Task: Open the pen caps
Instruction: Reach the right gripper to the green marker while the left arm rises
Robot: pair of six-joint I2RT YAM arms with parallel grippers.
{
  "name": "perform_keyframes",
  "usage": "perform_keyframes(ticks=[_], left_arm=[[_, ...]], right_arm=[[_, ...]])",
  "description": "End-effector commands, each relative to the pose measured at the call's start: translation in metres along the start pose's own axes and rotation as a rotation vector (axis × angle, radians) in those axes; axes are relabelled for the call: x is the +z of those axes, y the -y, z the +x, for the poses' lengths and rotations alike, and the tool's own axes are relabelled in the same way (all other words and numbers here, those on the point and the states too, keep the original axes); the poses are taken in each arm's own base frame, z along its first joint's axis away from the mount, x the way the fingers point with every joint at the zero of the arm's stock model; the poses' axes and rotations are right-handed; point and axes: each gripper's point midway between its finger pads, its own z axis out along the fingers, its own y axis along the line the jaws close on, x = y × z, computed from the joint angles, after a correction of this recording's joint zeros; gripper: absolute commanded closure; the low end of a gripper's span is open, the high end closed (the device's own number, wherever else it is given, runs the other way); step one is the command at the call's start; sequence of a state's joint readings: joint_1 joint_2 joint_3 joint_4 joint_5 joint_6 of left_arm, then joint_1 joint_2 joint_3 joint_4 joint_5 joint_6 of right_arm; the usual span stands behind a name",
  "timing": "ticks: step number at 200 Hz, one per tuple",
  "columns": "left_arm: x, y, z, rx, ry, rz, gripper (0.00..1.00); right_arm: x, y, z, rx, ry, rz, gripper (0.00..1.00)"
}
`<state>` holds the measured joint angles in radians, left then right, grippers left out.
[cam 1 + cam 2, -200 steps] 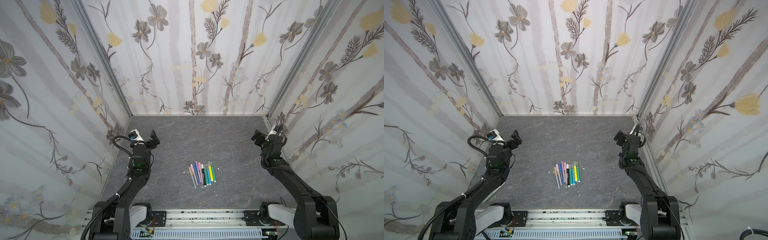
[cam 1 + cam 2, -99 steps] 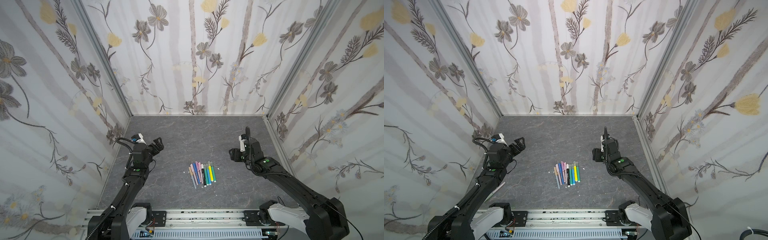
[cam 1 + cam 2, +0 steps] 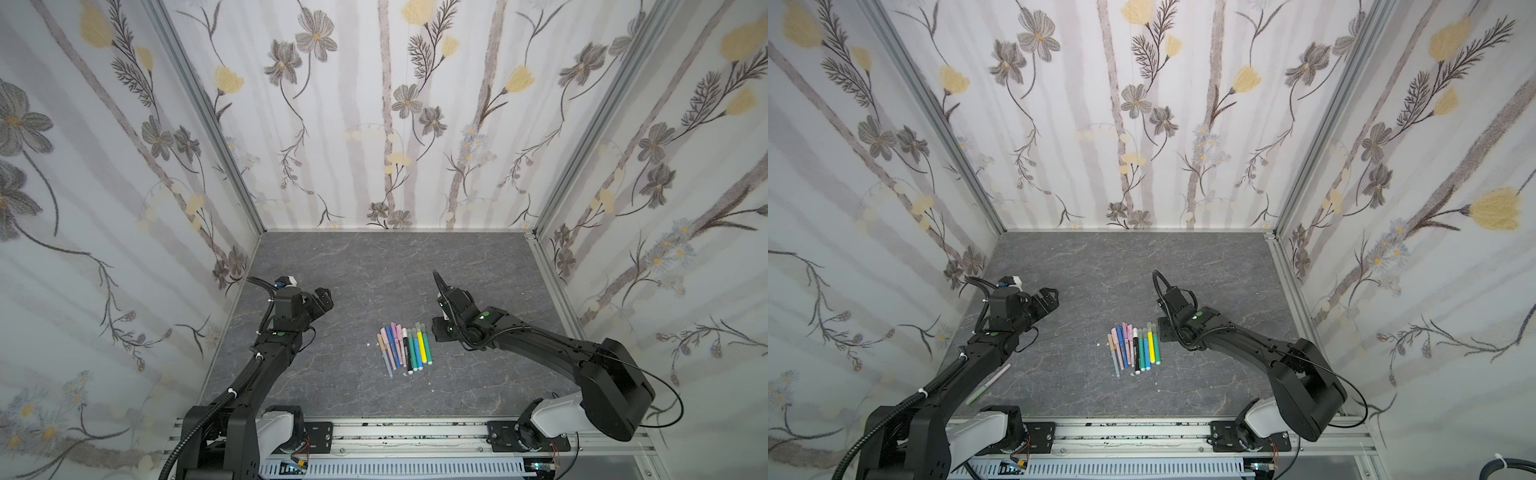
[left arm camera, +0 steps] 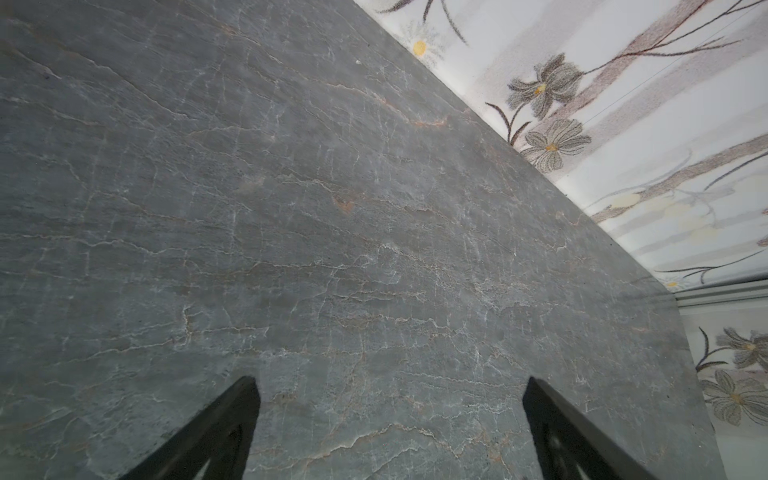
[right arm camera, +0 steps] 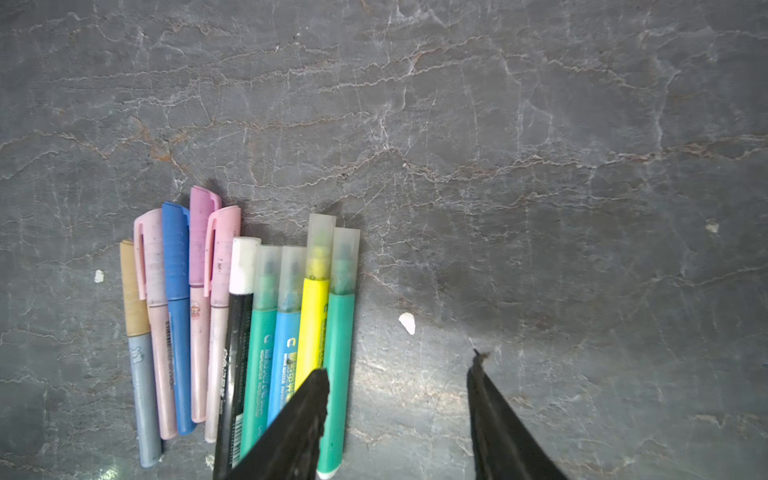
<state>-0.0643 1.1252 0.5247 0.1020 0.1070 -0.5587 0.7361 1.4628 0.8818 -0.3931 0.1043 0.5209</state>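
Note:
Several pens lie side by side mid-table point(image 3: 403, 349) point(image 3: 1136, 347), caps on, cap ends toward the back wall. In the right wrist view the pen caps read tan point(image 5: 132, 286), pink point(image 5: 148, 253), blue point(image 5: 176, 249), purple point(image 5: 201, 232), pink point(image 5: 222, 253), white point(image 5: 244, 266) and several frosted ones point(image 5: 320, 245). My right gripper point(image 5: 398, 365) point(image 3: 436, 330) is open, narrower than the left, low beside the row's right edge. One finger overlaps the yellow and light-blue pens; the rightmost green pen lies partly between the jaws. My left gripper point(image 4: 390, 380) point(image 3: 326, 299) is wide open over bare table, left of the pens.
A slim green-and-white pen point(image 3: 988, 384) lies near the left arm at the front left. Small white scraps point(image 5: 407, 322) dot the grey stone-look table point(image 3: 374, 270). Flowered walls close three sides; a metal rail point(image 3: 415, 432) runs along the front.
My right arm swung from the right wall in to the pens' right side and its jaws narrowed. My left gripper moved slightly toward the centre, still wide open.

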Motion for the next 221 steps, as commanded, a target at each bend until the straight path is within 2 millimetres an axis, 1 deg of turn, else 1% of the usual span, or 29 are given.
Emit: perform_keyframes(ticks=[1, 34, 65, 82, 86, 136, 191, 221], left_arm=[[0.002, 0.0, -0.001, 0.009, -0.015, -0.011, 0.0], [0.006, 0.003, -0.001, 0.031, -0.028, -0.01, 0.0], [0.006, -0.008, 0.002, 0.022, -0.026, -0.054, 0.0], [0.006, -0.011, 0.003, 0.028, -0.025, -0.071, 0.0], [0.006, -0.013, 0.003, 0.031, -0.026, -0.077, 0.0], [0.009, -0.012, 0.007, 0.024, -0.04, -0.066, 0.0], [0.01, -0.013, 0.009, 0.026, -0.046, -0.065, 0.0], [0.01, -0.011, 0.009, 0.025, -0.052, -0.059, 0.0]], right_arm=[[0.006, -0.008, 0.005, -0.001, -0.039, 0.017, 0.46], [0.017, -0.014, 0.016, -0.011, -0.077, 0.028, 0.48], [0.025, -0.016, 0.023, 0.01, -0.095, 0.025, 0.51], [0.025, -0.018, 0.023, 0.014, -0.095, 0.018, 0.53], [0.032, -0.016, 0.029, 0.01, -0.119, 0.033, 0.53], [0.043, -0.013, 0.04, 0.006, -0.148, 0.049, 0.56], [0.05, -0.009, 0.051, 0.007, -0.174, 0.065, 0.61], [0.053, -0.004, 0.06, 0.005, -0.198, 0.077, 0.66]])
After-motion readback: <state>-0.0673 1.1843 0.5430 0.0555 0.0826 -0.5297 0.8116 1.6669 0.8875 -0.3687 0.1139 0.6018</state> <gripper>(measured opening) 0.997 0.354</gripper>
